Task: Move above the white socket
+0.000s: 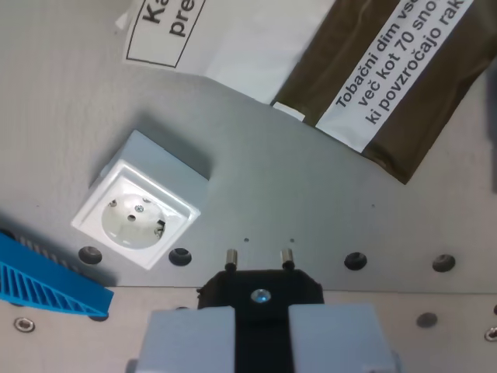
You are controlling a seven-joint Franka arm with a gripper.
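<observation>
A white square socket (141, 200) sits on the grey metal plate (311, 202) in the wrist view's left half, its round face with two holes turned up. My gripper (261, 318) fills the bottom centre, with pale fingers (190, 342) shut on a black plug (262, 294) whose two metal pins (231, 258) point away from me. The plug hangs to the right of the socket and nearer the view's bottom, apart from it.
A blue ribbed plastic part (46, 281) lies at the bottom left, close to the socket's corner. A brown and white printed pouch (388, 85) and a white printed sheet (225, 31) lie along the top. Several screw holes (355, 260) line the plate's edge.
</observation>
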